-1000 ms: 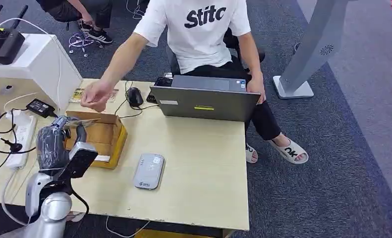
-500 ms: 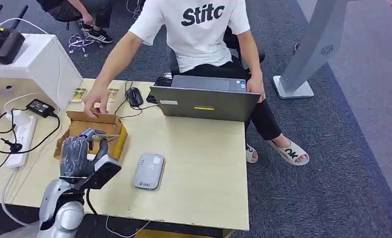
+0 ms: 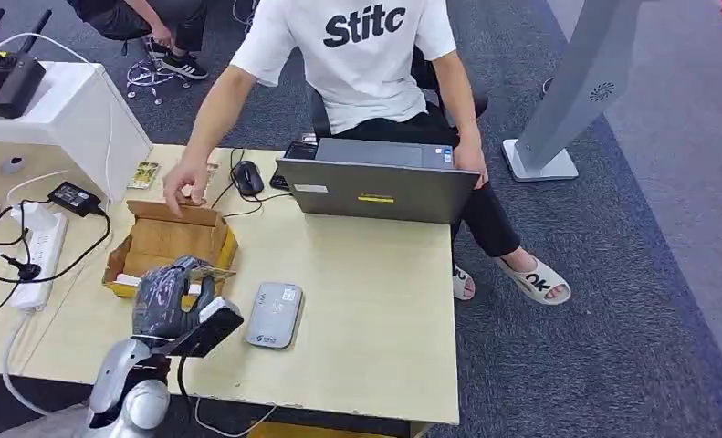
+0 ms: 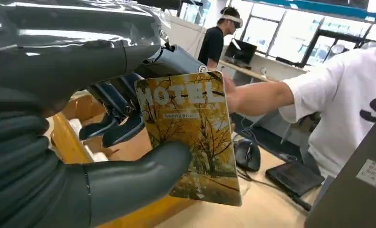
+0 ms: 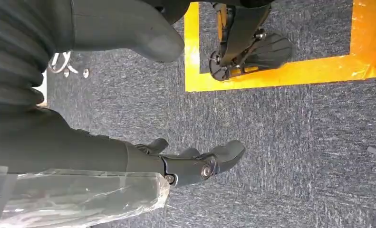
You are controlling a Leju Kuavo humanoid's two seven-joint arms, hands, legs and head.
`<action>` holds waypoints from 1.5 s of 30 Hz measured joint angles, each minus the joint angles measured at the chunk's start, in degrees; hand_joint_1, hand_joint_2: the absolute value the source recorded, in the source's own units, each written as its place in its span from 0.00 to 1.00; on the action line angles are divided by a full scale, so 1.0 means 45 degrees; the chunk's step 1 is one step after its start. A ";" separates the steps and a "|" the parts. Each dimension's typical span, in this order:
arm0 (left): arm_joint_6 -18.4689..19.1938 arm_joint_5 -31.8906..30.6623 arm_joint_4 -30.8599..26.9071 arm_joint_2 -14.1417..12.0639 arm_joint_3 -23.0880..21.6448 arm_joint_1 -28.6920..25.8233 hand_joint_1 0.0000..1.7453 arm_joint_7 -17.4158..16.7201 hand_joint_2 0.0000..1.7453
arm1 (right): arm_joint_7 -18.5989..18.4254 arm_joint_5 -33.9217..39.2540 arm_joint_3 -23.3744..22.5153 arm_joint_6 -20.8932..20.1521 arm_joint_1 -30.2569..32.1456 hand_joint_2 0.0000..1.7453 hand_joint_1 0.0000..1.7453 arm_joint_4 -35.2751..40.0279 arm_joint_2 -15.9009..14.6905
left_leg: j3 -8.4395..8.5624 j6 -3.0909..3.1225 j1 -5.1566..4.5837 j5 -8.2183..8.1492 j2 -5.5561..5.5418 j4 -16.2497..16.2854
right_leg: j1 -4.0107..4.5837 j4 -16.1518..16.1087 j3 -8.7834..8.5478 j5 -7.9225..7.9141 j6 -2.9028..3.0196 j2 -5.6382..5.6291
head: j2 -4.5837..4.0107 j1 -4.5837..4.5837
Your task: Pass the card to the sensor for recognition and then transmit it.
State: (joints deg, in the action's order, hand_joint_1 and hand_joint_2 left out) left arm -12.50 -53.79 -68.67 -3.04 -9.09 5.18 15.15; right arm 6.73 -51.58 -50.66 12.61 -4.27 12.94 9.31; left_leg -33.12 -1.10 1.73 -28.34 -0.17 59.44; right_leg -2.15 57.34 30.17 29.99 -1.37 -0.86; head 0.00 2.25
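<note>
head view: left hand (image 3: pixel 172 294) is gripping the card (image 3: pixel 213 271) above the table (image 3: pixel 366 310), just beside the cardboard box (image 3: pixel 161 239) and near the grey sensor (image 3: pixel 275 315); a person's hand (image 3: pixel 185 182) is touching the box's far flap.
left wrist view: the card (image 4: pixel 191 130) is being pinched between thumb and fingers (image 4: pixel 117 126).
right wrist view: right hand (image 5: pixel 176 161) is hanging over carpet (image 5: pixel 295 137), fingers apart, holding nothing.

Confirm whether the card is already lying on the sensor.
No: the card is pinched between the left hand's thumb and fingers, beside the box and short of the sensor.
</note>
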 joint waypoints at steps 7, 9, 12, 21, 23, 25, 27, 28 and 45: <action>-0.0083 -0.0724 0.0418 0.0000 -0.0121 -0.0138 1.00 -0.0189 1.00 | -0.0073 -0.0058 0.0000 -0.0039 0.0001 1.00 0.00 -0.0005 0.0005 | -0.0001 0.0000 0.0000 0.0000 -0.0001 0.0000 | 0.0000 0.0000 0.0000 0.0000 0.0000 0.0001 | 0.0000 0.0000; -0.0126 -0.0928 0.0535 0.0000 -0.0190 -0.0150 1.00 -0.0277 1.00 | -0.0102 -0.0131 0.0000 -0.0039 0.0001 1.00 0.00 -0.0010 0.0015 | -0.0001 0.0000 0.0000 0.0001 -0.0002 0.0000 | 0.0000 0.0000 0.0000 0.0000 0.0000 0.0002 | 0.0000 0.0000; -0.0219 -0.1229 0.0758 0.0000 -0.0306 -0.0147 1.00 -0.0282 1.00 | -0.0107 -0.0175 0.0000 -0.0049 -0.0010 1.00 0.00 -0.0010 0.0068 | -0.0001 0.0000 0.0000 0.0000 -0.0002 0.0000 | 0.0000 0.0000 0.0001 0.0000 0.0000 0.0002 | 0.0000 0.0000; -0.0340 -0.2064 0.1403 0.0097 -0.0961 -0.0001 1.00 -0.0320 1.00 | -0.0136 -0.0257 0.0000 -0.0233 -0.0075 1.00 0.00 -0.0015 0.0136 | -0.0001 0.0000 0.0000 0.0000 -0.0002 0.0000 | 0.0000 0.0000 0.0001 0.0000 0.0000 0.0002 | 0.0000 0.0000; -0.0423 -0.2166 0.1564 0.0126 -0.1098 0.0023 1.00 -0.0389 1.00 | -0.0151 -0.0267 0.0005 -0.0228 -0.0085 1.00 0.00 -0.0015 0.0165 | -0.0001 0.0000 0.0000 0.0000 -0.0002 0.0000 | 0.0000 0.0000 0.0001 0.0000 0.0000 0.0002 | 0.0000 0.0000; -0.0466 -0.2249 0.1710 0.0146 -0.1219 0.0028 1.00 -0.0393 1.00 | -0.0160 -0.0272 0.0005 -0.0228 -0.0084 1.00 0.00 -0.0015 0.0194 | -0.0001 0.0000 0.0000 0.0000 -0.0002 0.0000 | 0.0000 0.0000 0.0001 0.0000 0.0000 0.0001 | 0.0000 0.0000; -0.0519 -0.2263 0.1855 0.0190 -0.1277 0.0032 1.00 -0.0393 1.00 | -0.0160 -0.0272 0.0005 -0.0214 -0.0083 1.00 0.00 -0.0024 0.0204 | -0.0001 0.0000 0.0000 0.0000 -0.0002 0.0000 | 0.0000 0.0000 0.0002 0.0000 0.0000 0.0002 | 0.0000 0.0000; -0.0534 -0.2273 0.1913 0.0194 -0.1321 0.0033 1.00 -0.0393 1.00 | -0.0160 -0.0272 0.0005 -0.0209 -0.0083 1.00 0.00 -0.0024 0.0204 | -0.0001 0.0000 0.0000 0.0000 -0.0003 0.0000 | 0.0000 0.0000 0.0002 0.0000 0.0000 0.0002 | 0.0000 0.0000; -0.0544 -0.2244 0.2254 0.0155 -0.1433 0.0000 1.00 -0.0432 1.00 | -0.0257 -0.0306 0.0005 -0.0272 -0.0074 1.00 0.00 -0.0112 0.0335 | -0.0003 0.0000 0.0000 0.0000 -0.0003 -0.0001 | 0.0001 0.0000 0.0001 0.0000 0.0000 0.0003 | 0.0000 0.0005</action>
State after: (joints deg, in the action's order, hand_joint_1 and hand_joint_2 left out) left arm -14.95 -63.89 -58.53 -2.34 -15.54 5.18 13.20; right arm 5.57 -52.96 -50.64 11.39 -4.60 12.44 10.82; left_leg -33.13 -1.11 1.73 -28.34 -0.18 59.44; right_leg -2.15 57.34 30.17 29.99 -1.37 -0.84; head 0.00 2.27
